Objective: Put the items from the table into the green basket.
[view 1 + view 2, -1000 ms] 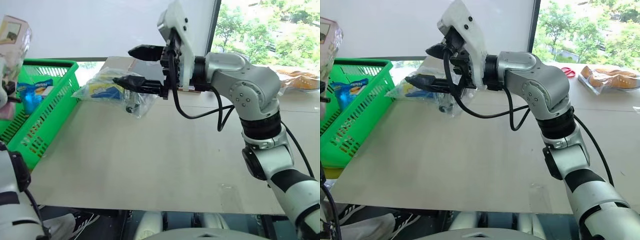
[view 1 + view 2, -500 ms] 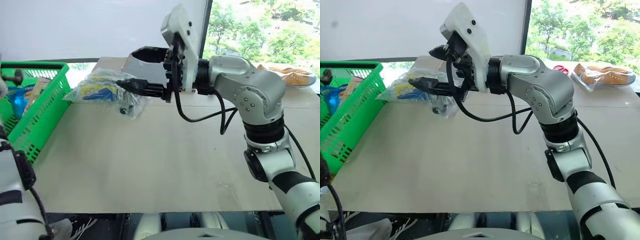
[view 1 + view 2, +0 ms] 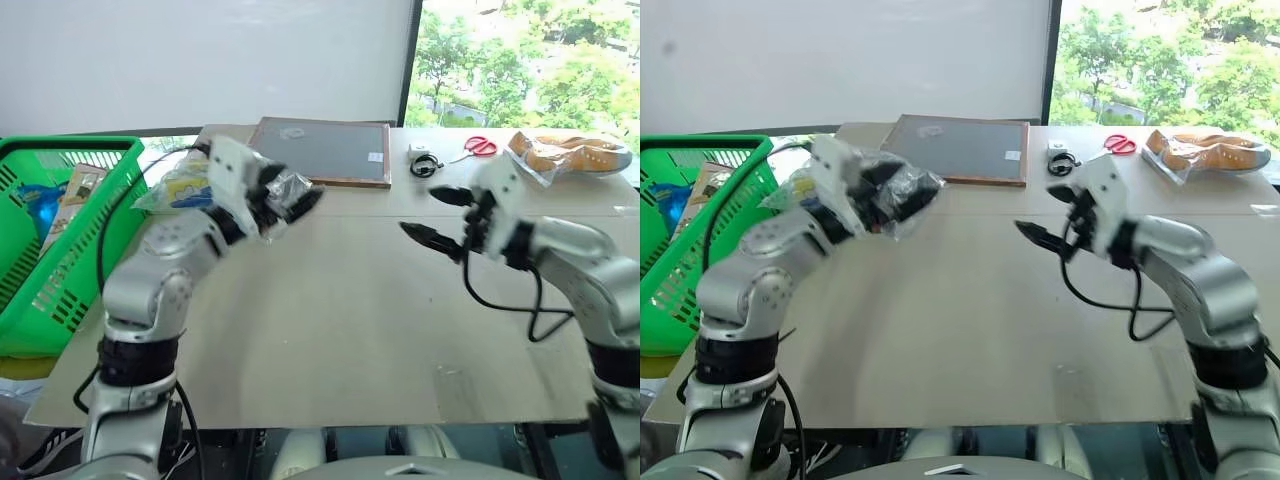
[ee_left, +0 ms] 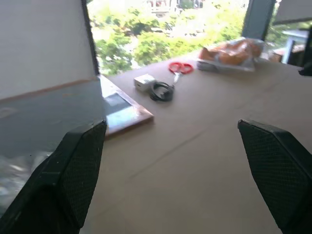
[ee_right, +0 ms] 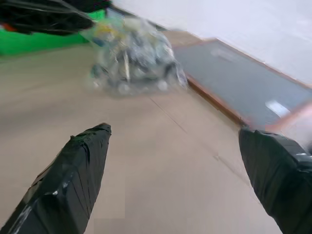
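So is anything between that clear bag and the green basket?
Nothing lies on the table between them. The clear bag sits close beside the green basket, but the open left gripper reaches over it.

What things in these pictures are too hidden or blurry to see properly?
- Crinkly bag: head views, left arm covers most of it; right wrist view, blurred.
- Green basket: contents cut off by the left edge.
- Small box beside the scissors: too small to identify.
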`<state>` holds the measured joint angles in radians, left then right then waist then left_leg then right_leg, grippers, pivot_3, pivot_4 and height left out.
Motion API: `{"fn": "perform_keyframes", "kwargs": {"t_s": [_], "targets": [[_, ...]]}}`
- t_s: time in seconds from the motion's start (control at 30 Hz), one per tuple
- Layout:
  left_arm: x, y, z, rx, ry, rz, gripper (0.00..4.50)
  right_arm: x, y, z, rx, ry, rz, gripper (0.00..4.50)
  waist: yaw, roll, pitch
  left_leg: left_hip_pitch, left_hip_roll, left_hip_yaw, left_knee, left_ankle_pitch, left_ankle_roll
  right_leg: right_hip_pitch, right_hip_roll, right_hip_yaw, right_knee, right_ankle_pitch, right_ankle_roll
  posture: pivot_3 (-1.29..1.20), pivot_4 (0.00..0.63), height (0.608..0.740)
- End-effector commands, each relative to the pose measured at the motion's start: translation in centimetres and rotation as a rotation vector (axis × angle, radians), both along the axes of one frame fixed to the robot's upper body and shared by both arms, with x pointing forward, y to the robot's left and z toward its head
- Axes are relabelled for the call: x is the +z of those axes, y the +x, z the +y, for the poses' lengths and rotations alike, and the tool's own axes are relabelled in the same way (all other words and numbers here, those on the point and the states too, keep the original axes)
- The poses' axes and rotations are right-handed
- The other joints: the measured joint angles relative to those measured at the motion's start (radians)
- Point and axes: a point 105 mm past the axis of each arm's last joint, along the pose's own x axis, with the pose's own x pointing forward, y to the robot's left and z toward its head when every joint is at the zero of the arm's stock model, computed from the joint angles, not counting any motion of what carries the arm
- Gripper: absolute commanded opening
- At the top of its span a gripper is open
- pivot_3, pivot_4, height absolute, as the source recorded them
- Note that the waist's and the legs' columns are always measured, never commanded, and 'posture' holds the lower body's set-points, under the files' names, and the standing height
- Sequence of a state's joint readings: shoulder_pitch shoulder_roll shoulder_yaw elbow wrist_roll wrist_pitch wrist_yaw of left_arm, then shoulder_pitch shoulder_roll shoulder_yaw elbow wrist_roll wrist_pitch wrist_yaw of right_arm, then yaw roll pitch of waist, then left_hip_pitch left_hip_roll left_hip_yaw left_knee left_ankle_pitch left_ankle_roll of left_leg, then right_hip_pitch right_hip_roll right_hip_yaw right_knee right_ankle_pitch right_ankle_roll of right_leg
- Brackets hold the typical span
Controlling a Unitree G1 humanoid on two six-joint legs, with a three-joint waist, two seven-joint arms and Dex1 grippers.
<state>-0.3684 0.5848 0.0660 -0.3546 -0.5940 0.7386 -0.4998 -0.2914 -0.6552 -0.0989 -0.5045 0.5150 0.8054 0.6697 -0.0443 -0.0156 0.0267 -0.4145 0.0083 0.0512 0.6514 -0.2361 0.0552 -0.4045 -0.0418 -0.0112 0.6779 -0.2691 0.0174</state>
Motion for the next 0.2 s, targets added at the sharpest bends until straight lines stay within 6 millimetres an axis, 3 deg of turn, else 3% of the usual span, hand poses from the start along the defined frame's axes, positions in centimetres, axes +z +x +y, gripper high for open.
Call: {"fn": "perform_keyframes", "kwargs": {"t_s": [0.03, 0.13, 0.2], "targets": [[-0.4, -1.4, 0.8, -0.011, 0.046, 0.015, 4.45, 1.0, -2.3, -2.4, -0.076, -0.036, -0.059, 4.5, -0.009, 0.003, 0.003, 0.002, 0.001, 0.0, 0.001, 0.0, 0.0, 0.001, 0.002, 0.001, 0.001, 0.0, -0.001, -0.15, 0.034, 0.74], [-2.5, -3.3, 1.9, -0.009, 0.095, 0.081, 4.45, -0.9, -4.5, -4.6, -0.151, -0.049, -0.008, 4.5, -0.02, 0.003, 0.005, 0.007, 0.002, -0.002, 0.001, 0.001, -0.002, 0.006, 0.007, 0.003, 0.001, -0.001, -0.001, -0.16, 0.043, 0.74], [-3.1, -4.1, 2.4, 0.003, 0.084, 0.108, 4.45, -1.3, -5.2, -5.1, -0.174, -0.032, 0.001, 4.5, -0.024, 0.003, 0.006, 0.023, 0.003, -0.002, -0.002, 0.0, -0.002, 0.02, 0.007, 0.004, -0.002, -0.003, -0.004, -0.16, 0.05, 0.74]]}}
